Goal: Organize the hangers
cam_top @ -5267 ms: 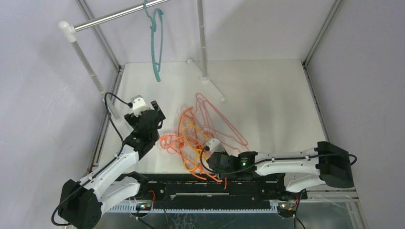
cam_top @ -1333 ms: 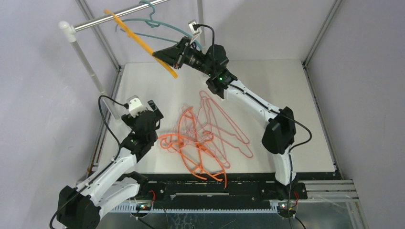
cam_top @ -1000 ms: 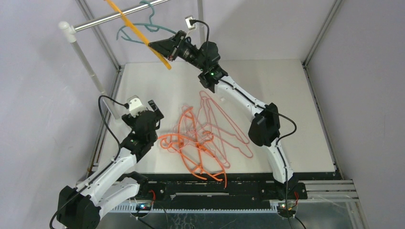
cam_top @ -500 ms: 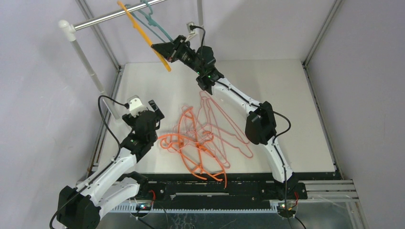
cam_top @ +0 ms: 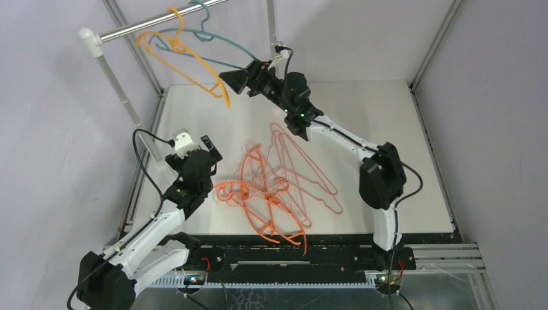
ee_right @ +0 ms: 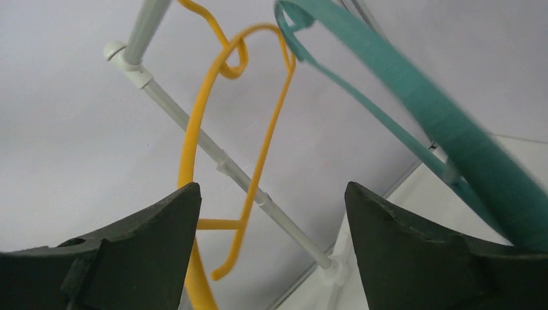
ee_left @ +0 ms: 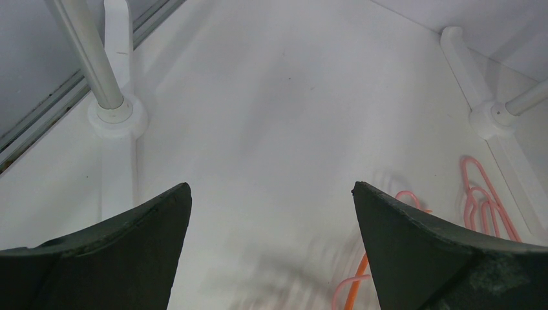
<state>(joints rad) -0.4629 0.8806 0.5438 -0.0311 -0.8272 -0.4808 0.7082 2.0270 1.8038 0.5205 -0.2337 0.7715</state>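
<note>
Hanging off rail before gaping right tool: yellow hanger, teal hanger.

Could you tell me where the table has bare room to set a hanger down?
The widest bare patch is the right side of the table, between the right arm and the right frame rail. A smaller one lies ahead of the left gripper, between the two white post bases. The middle is crowded with tangled orange and pink hangers.
</note>
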